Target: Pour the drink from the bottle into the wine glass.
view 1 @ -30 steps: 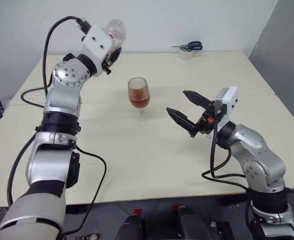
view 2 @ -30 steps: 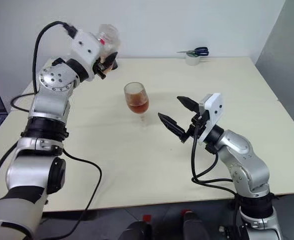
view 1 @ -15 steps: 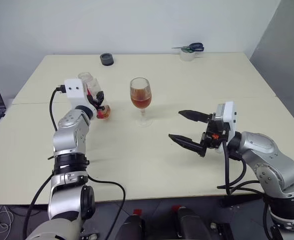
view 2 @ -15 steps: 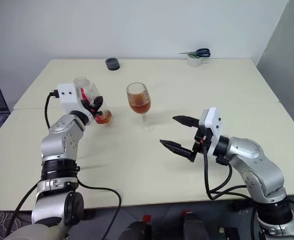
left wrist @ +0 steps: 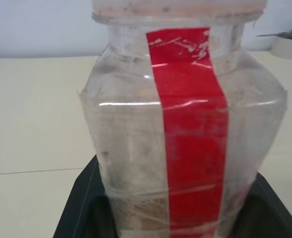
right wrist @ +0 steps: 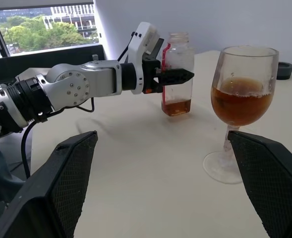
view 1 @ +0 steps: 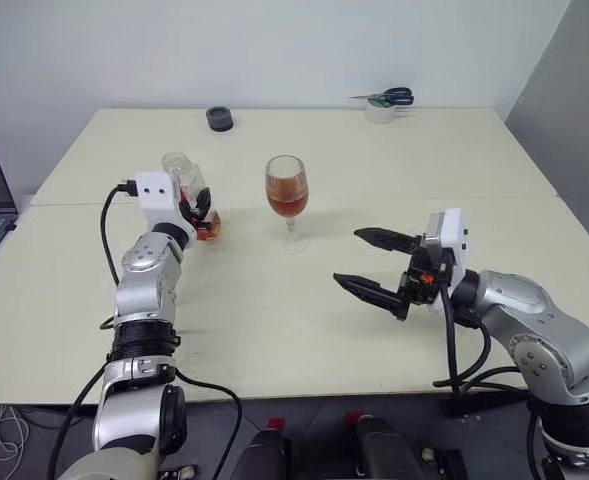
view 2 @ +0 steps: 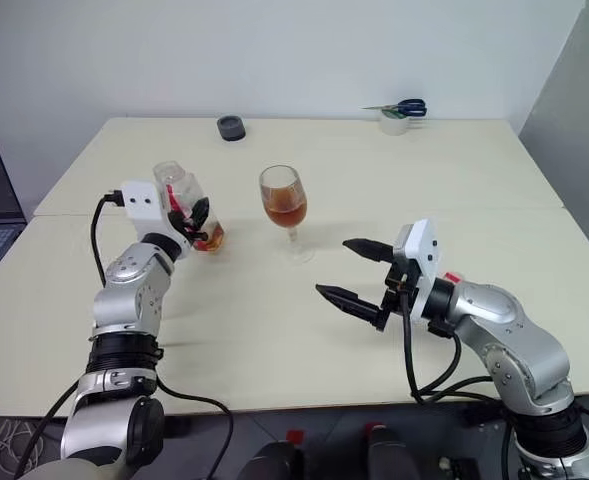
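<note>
Your left claw (view 1: 202,205) is gripping the bottle (view 1: 186,182) around its mid-body, holding it upright with its base at or just above the bench (view 1: 274,300), just left of the wine glass (view 1: 287,198), while your right claw (view 1: 376,265) is hanging empty with its jaws spread wide, nearer you and to the right of the glass. From the head cameras you are seeing the glass about half full of the drink (view 1: 288,203) and only a shallow reddish layer left in the bottle, so the pour looks largely done. Through the left wrist camera you are looking at thin, clear squarish plastic walls and a red label strip (left wrist: 193,134): I judge the bottle light now and a little squeezable, so you are better off keeping the hold on its flat sides below the neck and not clamping harder. Through the right wrist camera the glass is standing upright on a thin stem (right wrist: 230,141) and round foot (right wrist: 224,167), apart from the bottle; it looks fragile and top-heavy with the liquid, so if you ever take it, the stem just under the bowl seems safest. Smooth glass may slip.
</note>
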Robot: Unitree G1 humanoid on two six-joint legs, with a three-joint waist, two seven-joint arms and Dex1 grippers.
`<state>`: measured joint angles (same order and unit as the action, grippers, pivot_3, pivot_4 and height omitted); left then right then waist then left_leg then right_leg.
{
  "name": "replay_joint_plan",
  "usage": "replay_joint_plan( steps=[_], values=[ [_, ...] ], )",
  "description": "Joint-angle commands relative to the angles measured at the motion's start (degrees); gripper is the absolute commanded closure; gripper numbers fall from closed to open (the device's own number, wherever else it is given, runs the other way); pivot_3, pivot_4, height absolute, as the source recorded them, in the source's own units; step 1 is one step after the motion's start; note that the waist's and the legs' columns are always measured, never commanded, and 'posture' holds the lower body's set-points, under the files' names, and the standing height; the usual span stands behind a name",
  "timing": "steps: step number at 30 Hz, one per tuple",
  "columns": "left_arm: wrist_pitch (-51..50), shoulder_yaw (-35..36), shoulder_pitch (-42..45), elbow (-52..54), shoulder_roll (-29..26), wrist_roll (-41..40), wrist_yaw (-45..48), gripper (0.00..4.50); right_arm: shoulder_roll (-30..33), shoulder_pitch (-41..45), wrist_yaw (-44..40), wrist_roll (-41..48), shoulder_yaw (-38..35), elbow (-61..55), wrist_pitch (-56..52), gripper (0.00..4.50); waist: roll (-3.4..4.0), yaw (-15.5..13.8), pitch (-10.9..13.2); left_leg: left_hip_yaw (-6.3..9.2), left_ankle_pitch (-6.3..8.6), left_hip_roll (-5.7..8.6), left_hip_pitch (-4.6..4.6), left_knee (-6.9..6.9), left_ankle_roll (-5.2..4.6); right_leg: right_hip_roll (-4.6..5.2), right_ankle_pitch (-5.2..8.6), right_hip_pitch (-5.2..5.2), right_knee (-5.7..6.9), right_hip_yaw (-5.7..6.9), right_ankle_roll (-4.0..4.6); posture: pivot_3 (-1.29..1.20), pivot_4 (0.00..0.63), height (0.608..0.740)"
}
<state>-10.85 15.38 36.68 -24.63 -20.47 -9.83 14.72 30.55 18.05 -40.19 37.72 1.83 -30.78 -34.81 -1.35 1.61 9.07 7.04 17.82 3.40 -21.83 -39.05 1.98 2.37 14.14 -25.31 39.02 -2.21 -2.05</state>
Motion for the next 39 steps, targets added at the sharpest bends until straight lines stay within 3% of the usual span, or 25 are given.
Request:
replay_joint_plan(
  steps=[1, 15, 23, 31, 35, 39],
  values=[
    [3.24, -0.18, 0.09, 0.16, -0.23, -0.14, 0.42, 2.68, -0.55, 0.88, 0.8, 0.64, -0.96, -1.96, 0.59, 0.0, 0.0, 0.0, 0.0, 0.0, 0.0, 0.0, 0.0, 0.0, 0.0, 0.0, 0.0, 0.0, 0.0, 0.0, 0.0, 0.0, 0.15, 0.74],
    [3.26, -0.26, -0.26, -2.35, 0.54, -1.38, 0.37, 2.68, -0.62, 1.11, 0.98, 0.42, -0.88, -1.57, 1.14, 0.0, -0.01, -0.01, -0.01, 0.0, 0.0, 0.0, 0.0, 0.0, 0.0, 0.0, 0.0, 0.01, 0.0, 0.0, 0.0, 0.0, 0.15, 0.74],
    [3.51, -0.22, -0.1, -3.06, 0.32, -2.04, 0.79, 0.08, -0.93, 1.15, 1.05, 0.35, -0.84, -1.36, 1.43, 0.0, -0.01, -0.01, -0.01, 0.0, 0.0, 0.0, 0.0, 0.0, 0.0, 0.0, 0.0, 0.01, 0.0, 0.0, 0.0, 0.0, 0.15, 0.74],
    [-0.11, -0.8, -2.91, 0.7, -0.7, -1.35, 0.44, 0.03, -0.99, -0.3, 0.96, -0.45, -0.73, -1.5, 2.36, 0.0, -0.01, 0.06, -0.01, 0.0, 0.0, 0.0, 0.02, 0.01, 0.0, 0.0, 0.0, 0.01, 0.0, -0.01, 0.0, 0.0, 0.15, 0.74],
    [-4.57, -0.88, -7.68, 8.95, -0.65, -2.4, 0.57, 0.03, -0.65, -3.59, 1.83, -0.7, -1.44, -2.74, 2.59, 0.0, -0.01, 0.02, -0.01, 0.01, 0.0, -0.01, 0.01, 0.02, 0.0, 0.0, 0.0, 0.01, -0.01, -0.01, 0.0, 0.0, 0.15, 0.74],
    [-10.62, -1.32, -14.27, 21.17, -0.29, -2.9, -0.38, 0.03, -1.17, -9.08, 9.15, -5.85, -1.96, -3.83, 2.32, 0.0, -0.01, -0.04, -0.01, 0.02, 0.0, -0.02, 0.01, 0.03, 0.0, 0.01, 0.0, 0.02, -0.02, -0.07, 0.0, 0.0, 0.15, 0.74]
  ],
)
